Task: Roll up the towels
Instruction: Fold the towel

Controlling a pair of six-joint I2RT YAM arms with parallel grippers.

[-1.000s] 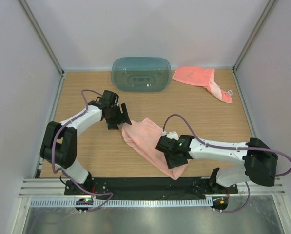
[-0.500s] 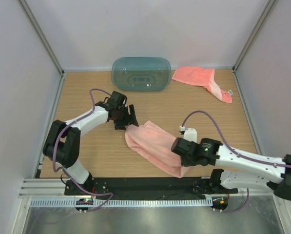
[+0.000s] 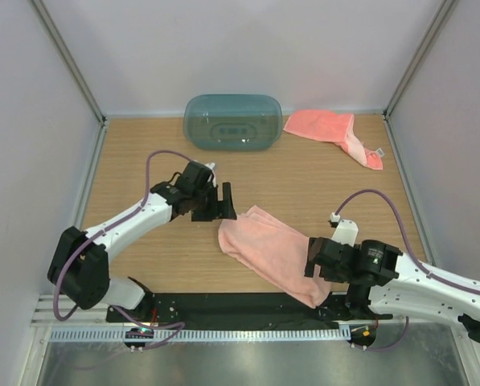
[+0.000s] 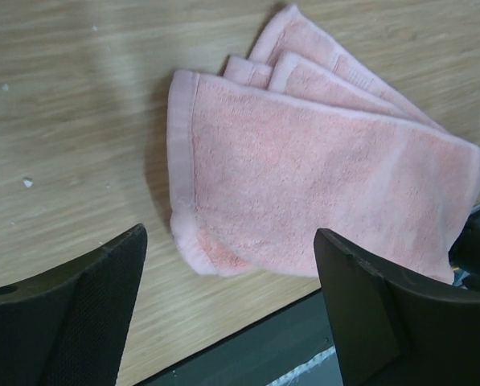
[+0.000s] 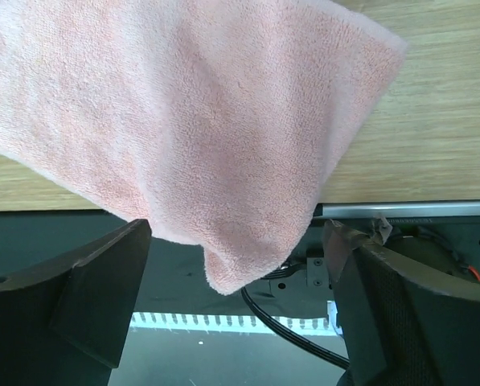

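Top view: the teal tub (image 3: pixel 232 122) stands at the back of the wooden surface (image 3: pixel 143 161). A folded towel (image 3: pixel 272 249) lies well in front of the tub and slightly to its right, set diagonally. Its near corner reaches over the surface's front edge onto the black base strip (image 3: pixel 223 304). A second towel (image 3: pixel 332 129) lies crumpled just to the right of the tub, by the back wall. The left claw (image 3: pixel 220 205) is in front of the tub, just beside the folded towel's far corner. The right claw (image 3: pixel 313 269) is at the towel's near corner, the end farthest from the tub.

Left wrist view: the fingers (image 4: pixel 79 305) stand wide apart with nothing between them. The folded towel lies flat just beyond the tips, its stacked layers fanned at the far end.

Right wrist view: the fingers (image 5: pixel 87 289) are also spread wide. The towel's corner points down into the gap over the black strip, and neither finger touches it.
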